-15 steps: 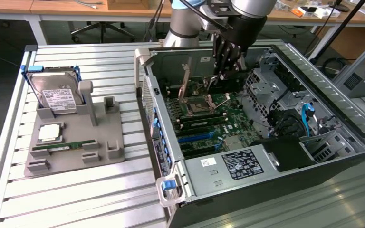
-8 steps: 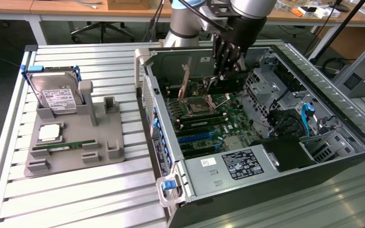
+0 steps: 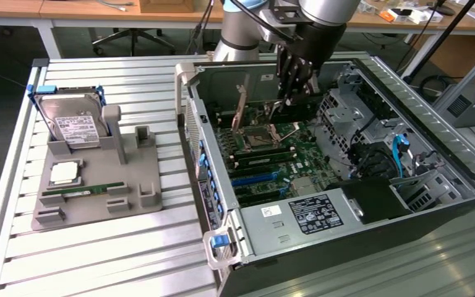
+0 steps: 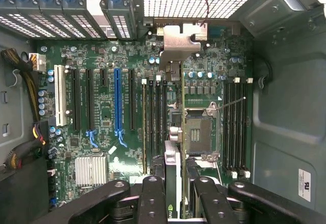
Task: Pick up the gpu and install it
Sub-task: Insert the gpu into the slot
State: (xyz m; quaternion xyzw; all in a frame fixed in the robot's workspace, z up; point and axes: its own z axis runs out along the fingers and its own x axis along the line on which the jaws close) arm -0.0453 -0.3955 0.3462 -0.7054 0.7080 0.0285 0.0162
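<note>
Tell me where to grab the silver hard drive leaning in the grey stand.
Take the silver boxy blue-framed hard drive by its two long edges near the top, coming down along its lean. Its lower end sits in the grey plastic stand, so likely only the upper part is free.

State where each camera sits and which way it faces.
Exterior view: high up, off the arm, looking down on the table and open case; the arm and gripper show.
Wrist view: on the wrist, looking along the fingers at the motherboard; the gripper is shut on the gpu.
Shared: gripper, motherboard, case.
</note>
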